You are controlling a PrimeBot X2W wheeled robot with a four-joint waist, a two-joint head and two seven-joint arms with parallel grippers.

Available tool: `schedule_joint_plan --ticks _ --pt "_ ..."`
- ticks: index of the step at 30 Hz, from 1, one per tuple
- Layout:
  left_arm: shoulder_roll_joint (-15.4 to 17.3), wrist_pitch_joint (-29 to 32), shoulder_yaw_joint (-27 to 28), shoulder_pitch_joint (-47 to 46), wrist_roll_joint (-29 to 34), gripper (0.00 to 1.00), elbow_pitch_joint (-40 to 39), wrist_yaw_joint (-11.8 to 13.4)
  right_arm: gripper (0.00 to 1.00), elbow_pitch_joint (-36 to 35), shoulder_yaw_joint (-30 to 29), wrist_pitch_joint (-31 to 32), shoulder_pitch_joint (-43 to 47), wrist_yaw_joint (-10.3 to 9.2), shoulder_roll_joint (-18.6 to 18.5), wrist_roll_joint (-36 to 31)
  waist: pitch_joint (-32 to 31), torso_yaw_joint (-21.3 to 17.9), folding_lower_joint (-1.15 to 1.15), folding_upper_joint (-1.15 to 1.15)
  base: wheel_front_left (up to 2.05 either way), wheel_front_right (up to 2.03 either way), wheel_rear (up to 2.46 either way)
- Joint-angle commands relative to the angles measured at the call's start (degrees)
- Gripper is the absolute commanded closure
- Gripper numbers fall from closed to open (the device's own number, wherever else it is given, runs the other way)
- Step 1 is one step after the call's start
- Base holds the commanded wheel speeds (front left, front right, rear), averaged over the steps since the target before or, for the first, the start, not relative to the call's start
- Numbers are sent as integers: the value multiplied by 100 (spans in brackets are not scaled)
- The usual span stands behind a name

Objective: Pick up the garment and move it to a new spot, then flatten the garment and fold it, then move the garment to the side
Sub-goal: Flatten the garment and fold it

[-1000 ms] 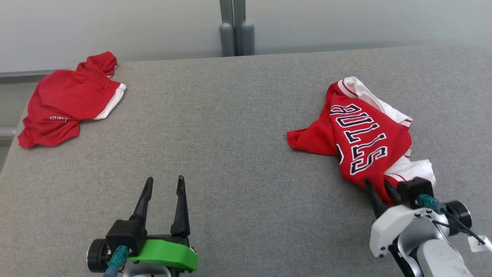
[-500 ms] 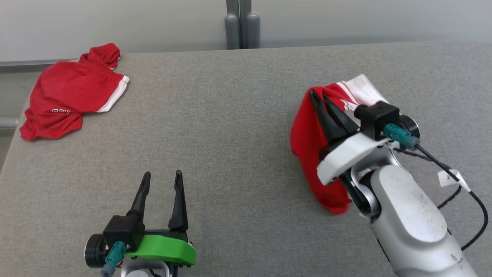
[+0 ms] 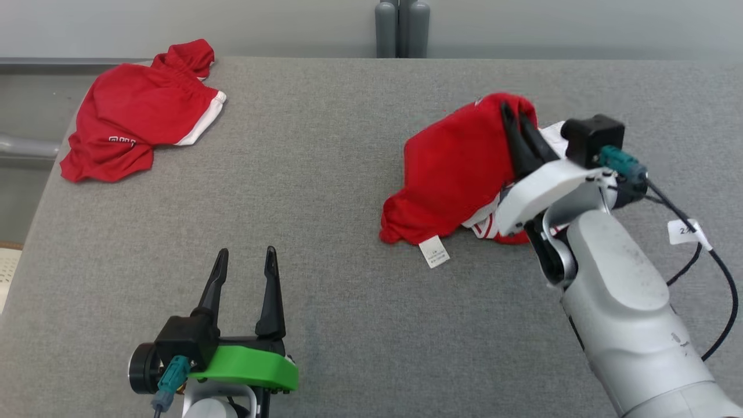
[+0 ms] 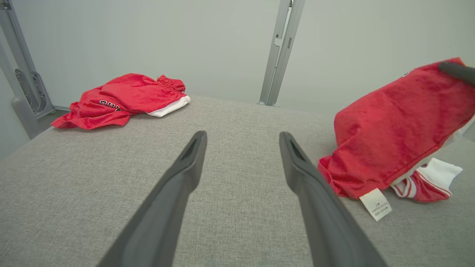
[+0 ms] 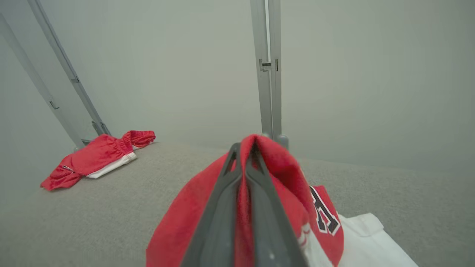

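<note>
Red jersey point(image 3: 458, 168) w/ white trim: right-centre of the grey fabric table point(image 3: 325, 203), partly lifted. Top fold is raised and pinched; the rest drapes down and to the robot's left, and the low hem looks to be resting on the table. Left wrist view: jersey point(image 4: 393, 126) hangs as a slanted sheet, with a white and red-striped bit on the table beneath it. White care label point(image 3: 434, 251) sticks out at the hem, flat on the table. Right wrist view: black block lettering w/ white outline on the jersey point(image 5: 178, 230), white panel beside it.

R gripper point(image 3: 514, 113): fingers clamped together on the jersey's top fold, cloth between them. Right wrist view confirms, R gripper point(image 5: 245, 148) tips buried in red fabric.

L gripper point(image 3: 246, 252): low near edge, left of centre, fingers spread wide, nothing between them, well apart from the jersey. Same in left wrist view point(image 4: 243, 134).

Red shorts point(image 3: 139, 116) w/ white band: far left corner, crumpled, flat on the table, well apart from both grippers.

Grey post point(image 3: 397, 29) behind the far table edge.
</note>
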Motion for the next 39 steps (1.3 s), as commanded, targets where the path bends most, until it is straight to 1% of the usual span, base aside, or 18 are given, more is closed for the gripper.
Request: schedule_joint_plan --ticks 1,5,9,16,21,22,23,24,25,30,33,35,39 --pt "17 -2 10 -104 -8 0 -15 36 100 223 -15 -37 147 -1 -49 -54 74 66 0 0 0 0 0" --pt "17 -2 25 -108 -10 0 -42 46 100 692 0 -187 292 -1 -78 -52 126 53 0 0 0 0 0" --pt "17 -2 35 -89 22 0 -25 38 100 820 -44 -332 433 -1 -202 -22 144 -45 0 0 0 0 0" --pt "17 -2 24 -74 67 0 2 18 100 529 -180 -456 812 -1 -458 -82 109 -194 0 0 0 0 0" --pt "17 -2 -88 -52 79 0 69 -61 100 311 -336 -471 1178 -1 -504 -125 88 -277 0 0 0 0 0" --pt "17 -2 -139 -63 76 0 99 -87 96 262 -350 -475 1252 -1 -488 -128 83 -298 0 0 0 0 0" --pt "17 -2 -186 -75 62 0 125 -105 64 220 -374 -476 1308 -1 -473 -115 78 -316 0 0 0 0 0" --pt "17 -2 -253 -94 25 0 160 -131 29 166 -395 -479 1375 -1 -468 -121 71 -336 0 0 0 0 0" --pt "17 -2 -325 -114 11 0 195 -161 0 114 -411 -482 1430 -1 -458 -139 64 -350 0 0 0 0 0" --pt "18 -1 -799 -207 -163 0 518 -331 0 -286 -605 -501 1744 -1 -417 -186 27 -503 0 0 0 0 0" --pt "19 -2 -1045 -338 -244 0 810 -403 0 -586 -769 -496 1926 -1 -409 -288 35 -671 0 0 0 0 0" --pt "21 -2 -1161 -452 -359 0 1068 -423 0 -842 -896 -501 2031 -1 -381 -364 59 -823 0 0 0 0 0" --pt "20 -2 -1249 -798 -551 0 1611 -370 0 -1452 -1144 -501 2220 -1 -271 -496 147 -1172 0 0 0 0 0"
